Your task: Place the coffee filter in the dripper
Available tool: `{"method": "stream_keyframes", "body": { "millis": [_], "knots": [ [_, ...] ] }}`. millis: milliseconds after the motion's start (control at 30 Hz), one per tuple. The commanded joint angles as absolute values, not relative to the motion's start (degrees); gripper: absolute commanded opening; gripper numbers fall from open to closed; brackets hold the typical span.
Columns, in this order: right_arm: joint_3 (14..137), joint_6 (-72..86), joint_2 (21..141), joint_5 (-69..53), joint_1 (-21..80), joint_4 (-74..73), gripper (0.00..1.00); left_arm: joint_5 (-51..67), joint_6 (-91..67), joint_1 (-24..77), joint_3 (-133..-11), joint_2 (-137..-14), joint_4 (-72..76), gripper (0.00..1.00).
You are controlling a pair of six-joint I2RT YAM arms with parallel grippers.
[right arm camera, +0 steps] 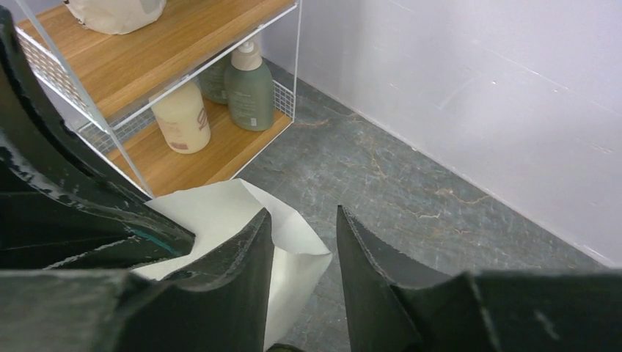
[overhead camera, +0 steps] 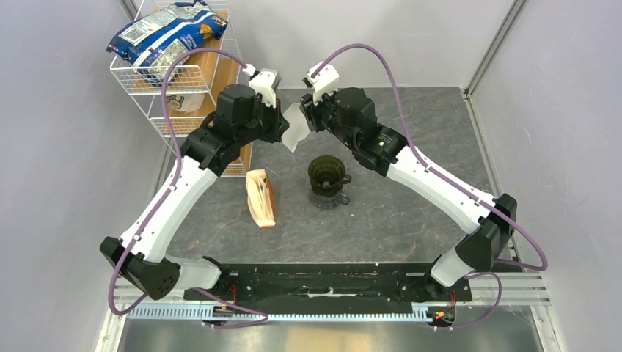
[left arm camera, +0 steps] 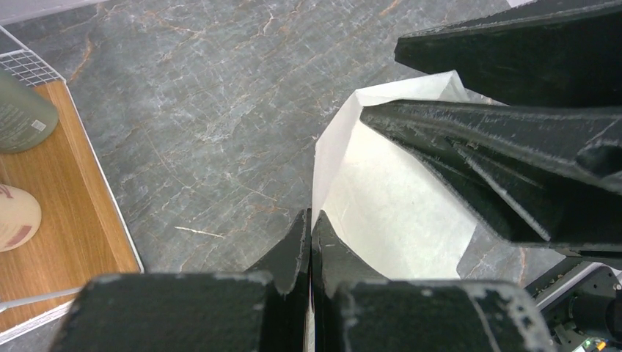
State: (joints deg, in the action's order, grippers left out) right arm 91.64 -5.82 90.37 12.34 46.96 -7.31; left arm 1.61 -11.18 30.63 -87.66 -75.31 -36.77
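Note:
The white coffee filter hangs in the air behind the dark green dripper, which stands on a clear glass server. My left gripper is shut on the filter's edge; in the left wrist view its tips pinch the paper. My right gripper faces it from the other side and is open. In the right wrist view one wall of the filter curls into the gap of the right gripper. The left finger lies against the paper and the other finger stands apart from it.
A tan, orange-edged packet of filters stands left of the dripper. A wire and wood rack at the back left carries a blue bag and bottles. Walls close in the back and both sides.

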Motion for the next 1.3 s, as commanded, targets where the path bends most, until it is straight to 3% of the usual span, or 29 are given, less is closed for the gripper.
{"method": "stream_keyframes", "body": {
  "millis": [0,100,200,333,367,400,467,500,533,1100,1267],
  "knots": [
    [91.28,-7.51,87.81,9.16,46.32,-6.46,0.39,1.24,-8.14,31.07,-87.9,-75.54,-36.23,0.02],
    [90.47,-8.17,86.8,7.47,46.14,-6.41,0.23,1.2,-7.65,31.03,-87.96,-75.72,-36.14,0.02],
    [89.71,-7.88,86.13,6.35,45.87,-6.76,0.0,1.0,-7.21,31.1,-87.8,-75.66,-35.36,0.02],
    [89.03,-6.71,85.45,4.88,45.56,-7.2,0.0,1.15,-7.03,31.12,-87.55,-75.22,-33.87,0.02],
    [89.01,-6.32,85.35,5.04,45.61,-7.28,0.07,1.07,-7.14,31.22,-87.5,-75.08,-33.61,0.02],
    [89.05,-6.07,85.41,5.01,45.62,-7.71,0.33,0.94,-7.35,31.2,-87.29,-74.88,-33.22,0.02],
    [89.69,-4.29,85.79,6.77,45.61,-9.09,0.68,0.62,-8.46,31.2,-86.67,-74.13,-32.01,0.02],
    [89.94,-3.37,86.0,7.7,45.56,-9.95,0.81,0.25,-9.26,31.25,-86.31,-73.7,-31.47,0.02],
    [90.0,-2.73,86.28,8.65,45.61,-10.5,0.83,0.24,-10.0,31.21,-85.95,-73.5,-30.85,0.02],
    [87.31,-0.09,87.17,13.65,45.61,-11.71,0.73,-2.94,-21.28,31.2,-85.89,-71.89,-29.84,0.02],
    [85.72,-0.52,86.1,12.59,45.33,-11.86,0.61,-2.87,-22.66,30.77,-85.96,-71.56,-30.06,0.02]
  ]
}}
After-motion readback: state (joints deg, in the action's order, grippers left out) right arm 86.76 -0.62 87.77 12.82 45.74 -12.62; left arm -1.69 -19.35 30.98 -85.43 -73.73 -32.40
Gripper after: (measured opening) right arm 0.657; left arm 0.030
